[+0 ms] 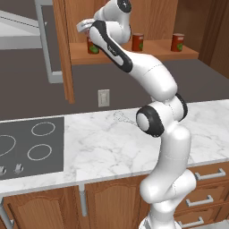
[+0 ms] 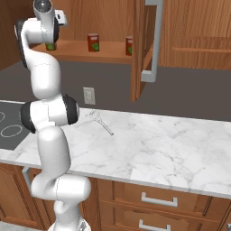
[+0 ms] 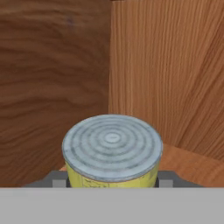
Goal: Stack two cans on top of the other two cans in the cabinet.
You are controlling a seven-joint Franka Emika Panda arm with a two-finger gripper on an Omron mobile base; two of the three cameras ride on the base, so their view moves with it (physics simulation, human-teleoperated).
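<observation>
In the hand view my gripper (image 3: 112, 181) is shut on the pale can (image 3: 112, 151), which has a grey ringed top and a yellow-green body, its fingertips (image 3: 59, 179) on either side. It faces the inner corner of the cabinet (image 3: 52, 65). From the left base view the hand (image 1: 83, 26) hovers at the left end of the shelf (image 1: 156, 54), just above a red can (image 1: 92, 46) half hidden by the arm. Two more red cans (image 1: 137, 42) (image 1: 177, 42) stand further right. From the right base view the hand (image 2: 60, 18) is over that hidden can (image 2: 50, 46).
A wire whisk (image 2: 102, 122) lies on the marble counter (image 2: 171, 149) below the cabinet. The cooktop (image 1: 31, 143) is at the left, a wall outlet (image 1: 103, 97) under the shelf. The cabinet's open wooden door (image 2: 153, 40) juts out on the right side.
</observation>
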